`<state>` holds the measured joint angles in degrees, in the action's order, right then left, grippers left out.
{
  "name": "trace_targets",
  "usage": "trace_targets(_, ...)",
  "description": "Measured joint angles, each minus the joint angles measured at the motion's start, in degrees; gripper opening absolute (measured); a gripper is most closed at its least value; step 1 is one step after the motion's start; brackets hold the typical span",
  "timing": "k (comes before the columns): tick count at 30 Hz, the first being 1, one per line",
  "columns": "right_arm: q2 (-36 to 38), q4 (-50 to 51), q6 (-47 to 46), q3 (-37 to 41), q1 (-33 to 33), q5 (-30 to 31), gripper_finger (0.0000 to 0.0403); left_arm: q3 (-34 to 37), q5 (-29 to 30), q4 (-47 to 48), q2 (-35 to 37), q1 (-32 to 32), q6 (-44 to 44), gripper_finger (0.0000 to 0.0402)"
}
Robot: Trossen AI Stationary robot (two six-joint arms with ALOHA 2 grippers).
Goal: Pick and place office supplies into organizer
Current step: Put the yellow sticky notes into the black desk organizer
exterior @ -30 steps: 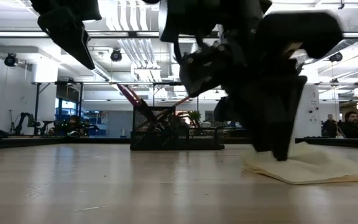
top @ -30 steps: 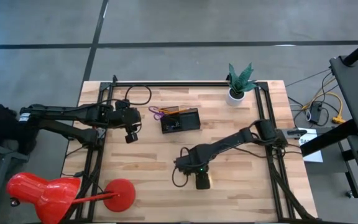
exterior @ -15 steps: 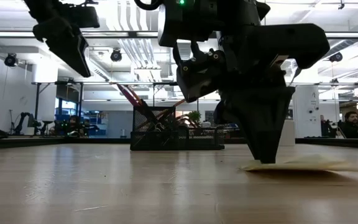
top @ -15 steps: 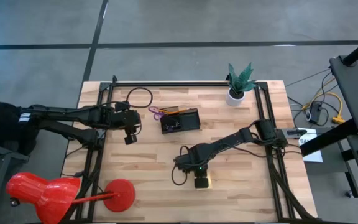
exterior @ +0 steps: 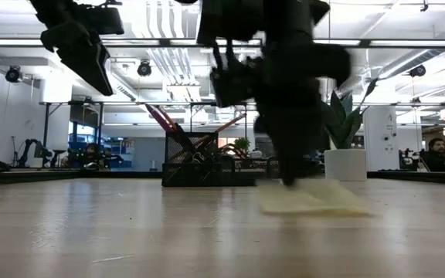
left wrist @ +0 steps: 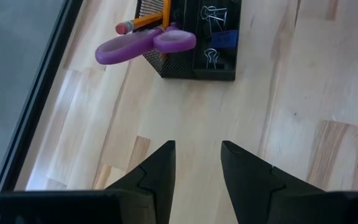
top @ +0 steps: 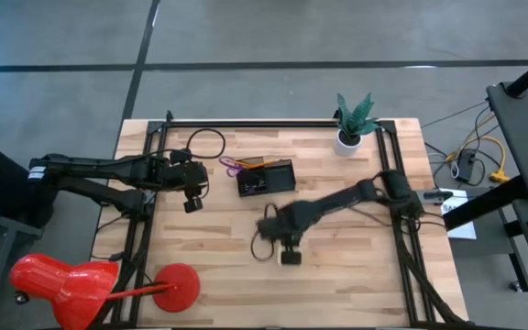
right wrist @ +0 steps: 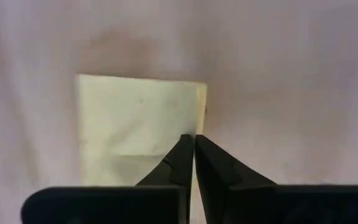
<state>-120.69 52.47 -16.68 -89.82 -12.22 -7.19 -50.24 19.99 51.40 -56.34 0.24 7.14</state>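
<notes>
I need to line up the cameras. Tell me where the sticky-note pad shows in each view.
High view: sticky-note pad barely shows, under the right gripper, below centre.
Low view: held by its edge in the right gripper, right of centre.
Left wrist view: not in it.
Right wrist view: fills the middle, its edge at the shut fingertips.
Shared landmark: the right gripper.

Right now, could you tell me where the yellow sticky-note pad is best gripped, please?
Probably by one edge, from above. The sticky-note pad is thin, so only its rim offers purchase; the right gripper has its jaws shut at that edge.
</notes>
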Motion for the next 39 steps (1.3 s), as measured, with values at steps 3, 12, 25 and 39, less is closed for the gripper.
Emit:
trace_targets(3, 3.7, -0.1, -1.4, -0.5, 2.4, 2.0, 0.0008, 0.0, 0.0, -0.2, 0.0, 0.0, 0.0, 0.0114)
trace_targets(12, 11.1, 3.2, -6.4, -0.5, 10.1, 14.5, 0.0008, 0.0, 0.0, -1.7, 0.0, 0.0, 0.0, 0.0114)
trace_targets(25, 7.2, 4.3, 0.8, 2.3, 8.6, -4.5, 0.0045, 0.1, 0.0, -1.9, -0.3, 0.0, 0.0, 0.0114)
trace_targets(39, 3.0, -0.1, 4.0, 2.4, 7.9, -2.9, 0.0192, 1.2, 0.0, -4.4, -0.5, 0.0, 0.0, 0.0114)
